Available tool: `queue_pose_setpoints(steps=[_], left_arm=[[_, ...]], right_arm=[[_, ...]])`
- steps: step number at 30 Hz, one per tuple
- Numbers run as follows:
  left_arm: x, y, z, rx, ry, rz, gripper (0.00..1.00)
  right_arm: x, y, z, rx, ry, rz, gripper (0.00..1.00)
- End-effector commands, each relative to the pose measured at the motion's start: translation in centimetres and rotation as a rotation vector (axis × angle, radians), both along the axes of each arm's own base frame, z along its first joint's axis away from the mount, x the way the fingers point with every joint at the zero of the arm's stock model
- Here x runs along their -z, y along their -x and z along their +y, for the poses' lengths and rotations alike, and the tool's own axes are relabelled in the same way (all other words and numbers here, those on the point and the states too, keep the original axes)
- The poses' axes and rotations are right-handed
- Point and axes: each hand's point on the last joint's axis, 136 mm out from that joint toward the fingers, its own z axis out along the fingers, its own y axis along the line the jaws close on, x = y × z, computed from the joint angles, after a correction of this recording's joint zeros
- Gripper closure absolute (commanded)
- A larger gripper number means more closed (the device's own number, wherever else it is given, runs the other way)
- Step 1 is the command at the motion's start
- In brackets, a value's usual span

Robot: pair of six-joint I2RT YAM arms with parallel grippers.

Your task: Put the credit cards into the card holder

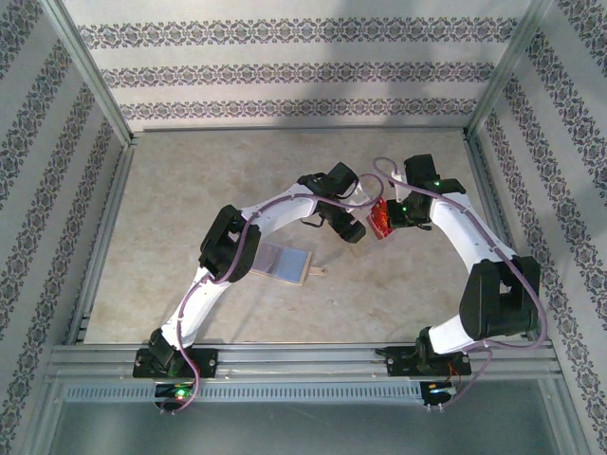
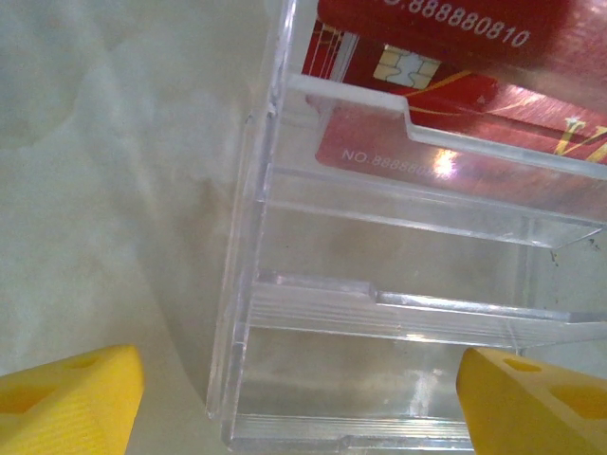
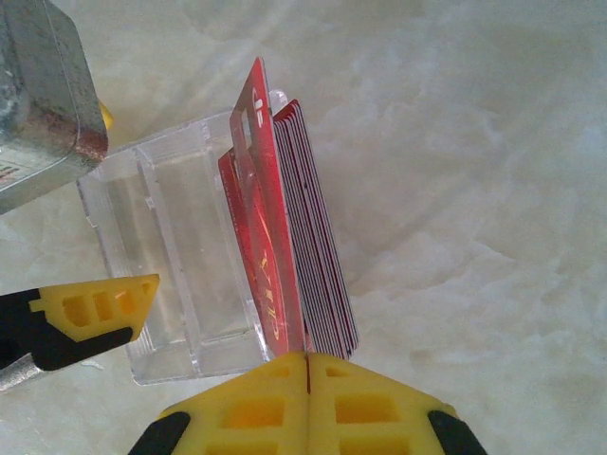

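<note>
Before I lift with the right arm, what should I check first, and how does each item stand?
1. Grip: right gripper shut on one red card, which sticks out past the other cards: ok.
2. Stack: other cards seated in the clear stand: ok.
3. Stand braced: not ok; left gripper is open astride it, not clamped.
4. Target: wallet lies open on the table: ok.
5. Free pocket in the wallet: cannot tell, too small.
6. Route to the wallet: likely not ok; the left arm lies between.
</note>
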Motion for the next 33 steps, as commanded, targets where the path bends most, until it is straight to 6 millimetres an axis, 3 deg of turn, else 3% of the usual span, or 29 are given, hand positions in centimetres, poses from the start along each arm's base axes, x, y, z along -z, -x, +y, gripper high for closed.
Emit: queue_pose_setpoints(steps=[1,7,10,13,15,19,25,33], left_arm=[[3.2,3.5,2.3,0.033,-0.161,0.086,0.14],[-0.7,2.8,1.7,0.046,-0.088,0.044,0.11],[-1.6,2.2,1.7,0.035,-0.073,0.033,0.11],[-1.6,2.1,1.9,0.030,-0.079,0.031,0.11],[-1.4,2.2,2.1,0.029,-0.082,0.038,0.11],[-0.9,2.2,2.4,0.026,-0.091,0.040,0.11],[0.0,2.1,2.9,0.017,-0.104,0.056,0.11],[1.2,2.5,3.0,0.008,-0.107,0.096,0.11]], right_arm=[[0.5,0.6,0.0,-0.016,0.007,0.019,0.98],[1.4,0.6,0.3,-0.038,0.003,0.040,0.98],[2.0,0.5,0.3,-0.043,0.005,0.061,0.89],[1.7,0.5,-0.1,-0.037,0.036,0.049,0.63],[1.4,0.4,-0.3,-0.028,0.043,0.028,0.56],[1.2,-0.3,0.2,-0.029,0.019,0.010,0.50],[2.6,-1.4,1.1,-0.043,0.011,0.057,0.45],[3.1,-2.7,0.1,-0.007,0.040,0.065,0.47]])
